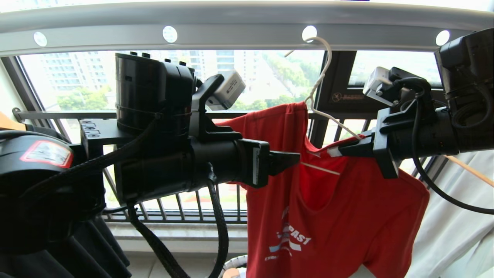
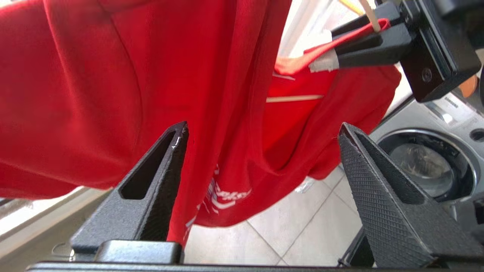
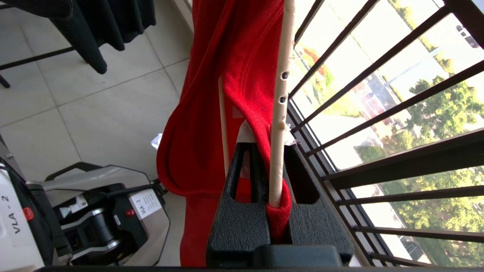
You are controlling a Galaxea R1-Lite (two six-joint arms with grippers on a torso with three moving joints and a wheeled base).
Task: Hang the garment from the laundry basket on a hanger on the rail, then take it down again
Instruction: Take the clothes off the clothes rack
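Observation:
The red garment [image 1: 339,216] hangs on the thin off-white hanger [image 1: 322,65], whose hook sits in a hole of the grey rail [image 1: 239,23] overhead. My right gripper [image 1: 345,150] is shut on the garment's shoulder together with the hanger's sloping arm; in the right wrist view red cloth [image 3: 211,113] and the hanger wire [image 3: 280,113] run between its closed fingers [image 3: 245,177]. My left gripper [image 2: 262,130] stands open at the garment's other side, just below the collar, with red folds [image 2: 227,94] hanging loose before it. A pale curved rim [image 1: 233,264], likely the laundry basket, peeks in below.
The dark window railing [image 1: 193,208] runs close behind the garment. A black garment [image 1: 85,247] hangs at the left, a white one [image 1: 455,231] on a wooden hanger [image 1: 471,170] at the right. A washing machine [image 2: 427,162] stands on the tiled floor [image 2: 302,234].

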